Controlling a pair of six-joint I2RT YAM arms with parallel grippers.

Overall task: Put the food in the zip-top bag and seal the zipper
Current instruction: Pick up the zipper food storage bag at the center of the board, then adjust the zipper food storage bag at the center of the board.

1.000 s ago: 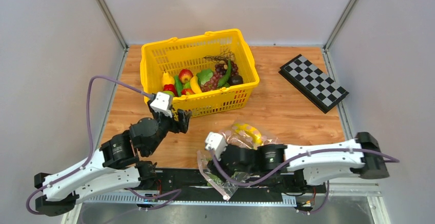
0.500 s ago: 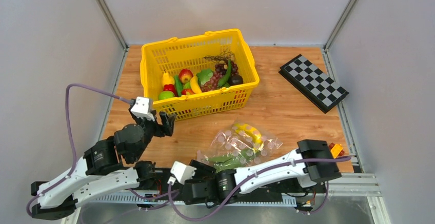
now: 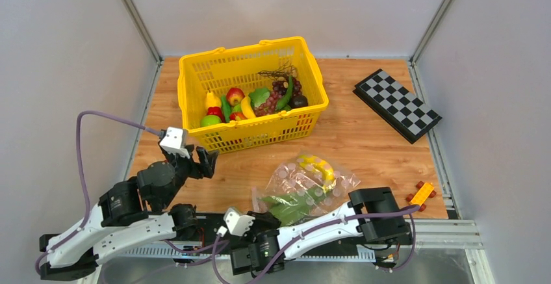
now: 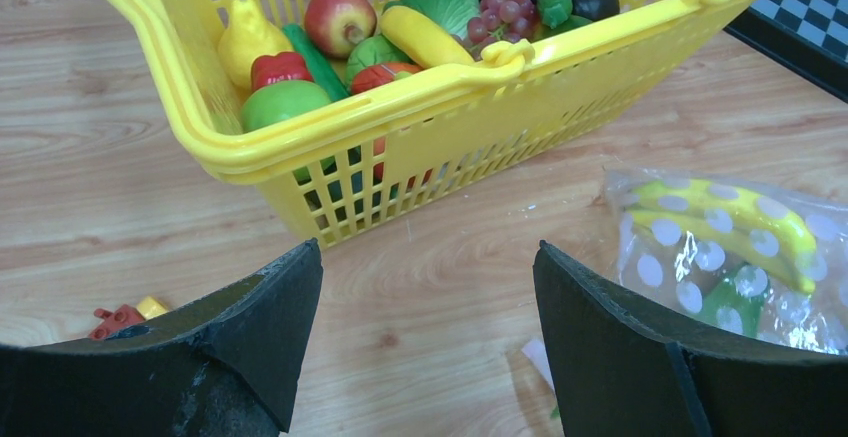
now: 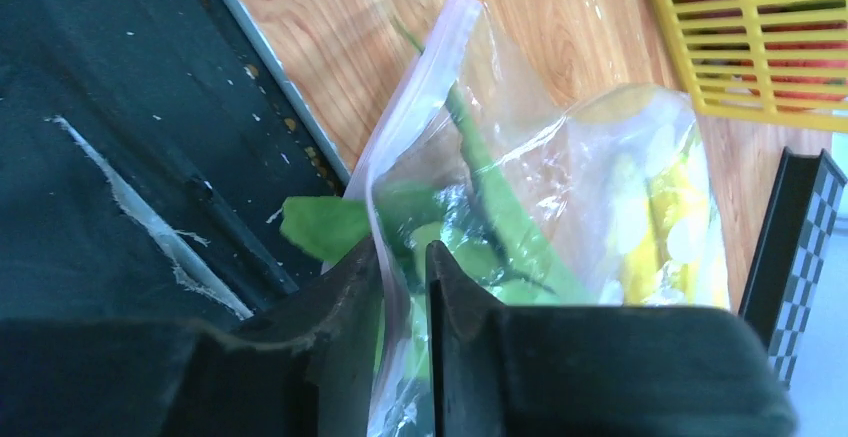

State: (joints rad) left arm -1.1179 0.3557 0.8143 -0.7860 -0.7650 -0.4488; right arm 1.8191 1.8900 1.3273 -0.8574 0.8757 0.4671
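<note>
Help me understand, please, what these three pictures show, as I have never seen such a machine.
These are two robot arms bolted to a wooden table, each ending in a two-finger gripper. One picture looks down from above; the other two come from a camera on each wrist. On the table lie a yellow basket of toy fruit and vegetables, a checkerboard, a small toy and a dotted bag holding a banana and greens. The left gripper is open, facing the basket. The right gripper pinches the bag's zipper strip.
</note>
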